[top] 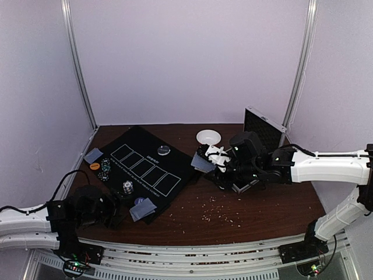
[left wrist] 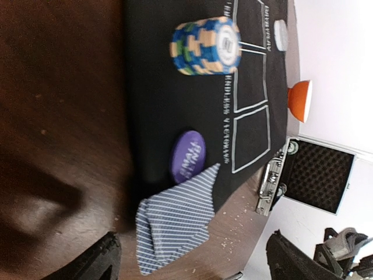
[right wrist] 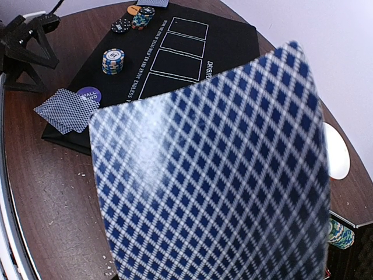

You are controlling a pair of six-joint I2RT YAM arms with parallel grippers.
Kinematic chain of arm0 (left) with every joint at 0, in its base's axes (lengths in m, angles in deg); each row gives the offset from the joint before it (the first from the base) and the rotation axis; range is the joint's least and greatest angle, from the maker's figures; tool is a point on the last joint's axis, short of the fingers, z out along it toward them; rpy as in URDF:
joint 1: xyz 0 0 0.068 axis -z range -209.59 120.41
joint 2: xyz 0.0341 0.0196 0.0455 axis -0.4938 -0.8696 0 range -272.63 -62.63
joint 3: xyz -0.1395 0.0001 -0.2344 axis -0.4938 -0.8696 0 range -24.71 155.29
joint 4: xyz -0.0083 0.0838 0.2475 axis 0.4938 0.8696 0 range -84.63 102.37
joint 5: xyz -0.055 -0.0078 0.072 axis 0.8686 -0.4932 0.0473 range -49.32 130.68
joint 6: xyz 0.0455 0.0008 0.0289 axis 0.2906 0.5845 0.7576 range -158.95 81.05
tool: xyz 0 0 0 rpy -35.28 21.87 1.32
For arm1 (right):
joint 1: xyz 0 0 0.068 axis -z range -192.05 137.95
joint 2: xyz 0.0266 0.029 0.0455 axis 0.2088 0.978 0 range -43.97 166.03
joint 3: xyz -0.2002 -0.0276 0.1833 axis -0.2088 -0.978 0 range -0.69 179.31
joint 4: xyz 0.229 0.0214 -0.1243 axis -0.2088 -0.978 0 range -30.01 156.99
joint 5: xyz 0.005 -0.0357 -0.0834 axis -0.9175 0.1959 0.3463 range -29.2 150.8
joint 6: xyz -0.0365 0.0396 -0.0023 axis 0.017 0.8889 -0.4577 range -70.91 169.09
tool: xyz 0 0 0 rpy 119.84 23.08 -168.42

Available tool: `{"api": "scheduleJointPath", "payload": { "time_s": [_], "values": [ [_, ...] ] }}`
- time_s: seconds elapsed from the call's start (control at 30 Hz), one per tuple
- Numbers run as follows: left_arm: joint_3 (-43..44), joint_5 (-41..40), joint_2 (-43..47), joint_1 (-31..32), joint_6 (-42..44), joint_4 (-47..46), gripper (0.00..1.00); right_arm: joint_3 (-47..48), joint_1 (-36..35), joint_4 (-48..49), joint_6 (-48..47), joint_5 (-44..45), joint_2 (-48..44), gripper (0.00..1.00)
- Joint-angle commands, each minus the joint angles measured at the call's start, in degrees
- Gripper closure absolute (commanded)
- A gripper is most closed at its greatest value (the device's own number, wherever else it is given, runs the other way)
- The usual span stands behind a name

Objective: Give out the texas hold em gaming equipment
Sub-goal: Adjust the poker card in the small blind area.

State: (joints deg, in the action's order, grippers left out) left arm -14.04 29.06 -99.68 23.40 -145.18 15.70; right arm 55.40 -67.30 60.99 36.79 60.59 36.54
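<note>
Since the left claw (top: 116, 211) is gaping wide with nothing in it, just beside the two cards (top: 143, 208) at the lower edge of the mat (top: 137, 141), we'd call that seat dealt. It has a chip stack (top: 127, 186), a purple disc (top: 139, 201) and cards, all close together.

The seat at the mat's left edge looks sorted too, with far cards (top: 93, 155), an orange disc (top: 94, 166) and far chips (top: 105, 169). A grey disc (top: 164, 150) sits near the mat's top.

The right claw (top: 214, 158) is pinched shut on one held card (top: 202, 163), up in the air just right of the mat.

What's left, we reckon, is that card needs a home. The five boxes (top: 145, 166) are bare, and there are spare chips (right wrist: 341, 233) over by the case (top: 265, 129). So roughly halfway.
</note>
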Motion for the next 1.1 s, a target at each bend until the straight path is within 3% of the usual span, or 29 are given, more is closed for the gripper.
{"api": "scheduleJointPath", "payload": {
  "time_s": [0.0, 0.27, 0.7, 0.93, 1.07],
  "values": [
    [-3.23, 0.58, -4.35, 0.19, -0.2, -8.25, 0.09, -0.11, -0.21, -0.34, -0.41, 0.66, -0.11, 0.62],
    [-2.72, 4.56, -16.35, 0.12, 2.04, -21.99, 0.11, -0.53, -0.17, -0.52, -0.28, 0.9, -0.61, 0.62],
    [4.17, 7.04, -21.07, 0.09, 6.58, -19.48, 0.09, -0.34, -0.17, -0.37, -0.41, 0.74, -0.37, 0.62],
    [3.56, 7.52, -20.85, 0.09, 5.52, -19.04, 0.08, -0.23, -0.22, -0.59, -0.52, 0.74, -0.45, 0.62],
    [4.74, 5.98, -18.24, 0.09, 5.09, -12.84, 0.06, 0.36, -0.27, -0.84, -0.6, -0.56, -0.27, 0.62]
  ]
}}
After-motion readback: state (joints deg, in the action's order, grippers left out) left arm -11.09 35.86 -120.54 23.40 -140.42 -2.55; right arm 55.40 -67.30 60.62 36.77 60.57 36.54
